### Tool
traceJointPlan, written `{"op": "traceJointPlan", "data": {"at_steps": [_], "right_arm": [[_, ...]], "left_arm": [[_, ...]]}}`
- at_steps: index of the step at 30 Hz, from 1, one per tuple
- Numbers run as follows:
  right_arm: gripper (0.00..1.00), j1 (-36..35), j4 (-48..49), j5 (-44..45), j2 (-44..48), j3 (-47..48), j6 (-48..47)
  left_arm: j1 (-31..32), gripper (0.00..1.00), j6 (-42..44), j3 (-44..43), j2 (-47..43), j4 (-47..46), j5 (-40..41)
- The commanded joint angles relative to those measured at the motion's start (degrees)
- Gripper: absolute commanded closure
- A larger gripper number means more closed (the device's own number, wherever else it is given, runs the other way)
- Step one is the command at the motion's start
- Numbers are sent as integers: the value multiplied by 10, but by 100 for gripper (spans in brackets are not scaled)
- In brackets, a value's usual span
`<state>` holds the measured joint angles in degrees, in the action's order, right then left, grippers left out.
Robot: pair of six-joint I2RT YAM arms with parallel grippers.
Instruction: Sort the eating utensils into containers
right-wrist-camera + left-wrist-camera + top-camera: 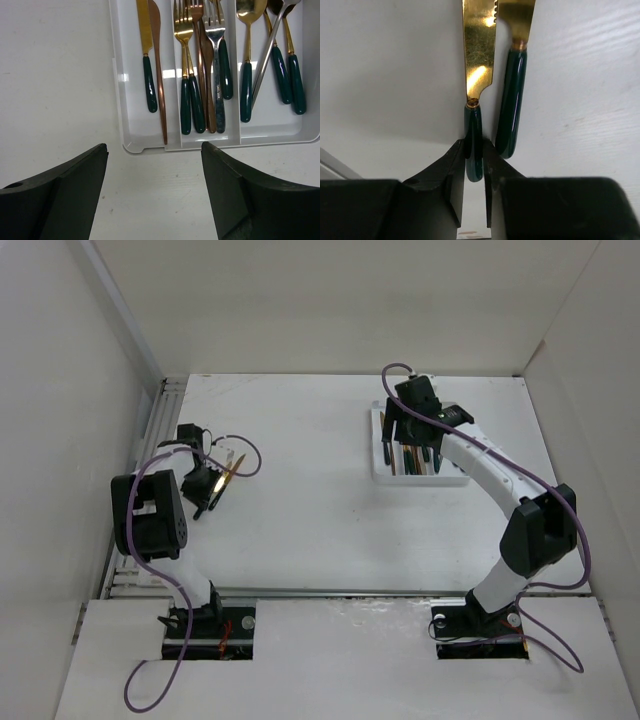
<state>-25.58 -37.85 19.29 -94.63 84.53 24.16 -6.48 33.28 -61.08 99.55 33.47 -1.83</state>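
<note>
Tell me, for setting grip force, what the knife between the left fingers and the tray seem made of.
Knife: mirror-bright gold blade, probably polished metal; glossy dark green handle, plastic or enamel. Tray: smooth white with soft glare, likely moulded plastic.

The left arm (150,515) folds back on itself, well to the left of the tray (378,472). The left gripper (474,150) has its 2 fingers pinched on a knife (479,75) handle. The right arm (500,490) stretches forward, and the right gripper (154,147) is spread wide at one short end of the tray.

Knife (479,55) & 2nd knife (512,100): gold blades, dk green handles. Tray (145,142) white; copper knife (159,75), silver fork (218,85).
</note>
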Motion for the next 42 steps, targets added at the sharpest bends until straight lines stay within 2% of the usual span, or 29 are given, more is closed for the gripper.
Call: {"op": "traceJointPlan", "data": {"at_steps": [1, 4, 8, 13, 18, 20, 23, 27, 31, 32, 36, 39, 42], "right_arm": [[19, -5, 2, 13, 24, 0, -2], [19, -5, 2, 13, 30, 0, -2], [19, -5, 8, 18, 37, 0, -2], [19, 0, 24, 23, 61, -18, 20], [18, 47, 11, 48, 88, -24, 79], [16, 73, 5, 48, 97, -24, 91], [10, 108, 5, 63, 124, -37, 120], [8, 151, -9, 63, 160, -56, 149], [8, 170, -35, 70, 188, -56, 155], [8, 170, -54, 81, 195, -56, 155], [8, 170, -92, 101, 216, -50, 155], [8, 170, -106, 116, 238, -56, 155], [8, 175, -106, 122, 256, -61, 155]], "left_arm": [[-3, 100, -46, -39, 33, -3, -86], [-3, 100, -88, -103, 33, 24, -114], [-3, 100, -147, -261, 33, 37, -156], [16, 100, -222, -396, 59, 49, -204], [93, 100, -320, -511, 133, 44, -315], [142, 100, -364, -564, 153, 19, -371], [204, 100, -424, -567, 166, -53, -404], [276, 100, -494, -513, 171, -265, -428], [327, 100, -613, -501, 224, -402, -457], [339, 100, -664, -501, 248, -426, -463], [352, 100, -758, -501, 305, -490, -446], [358, 100, -801, -487, 335, -524, -439], [372, 100, -808, -482, 343, -511, -420]]}}
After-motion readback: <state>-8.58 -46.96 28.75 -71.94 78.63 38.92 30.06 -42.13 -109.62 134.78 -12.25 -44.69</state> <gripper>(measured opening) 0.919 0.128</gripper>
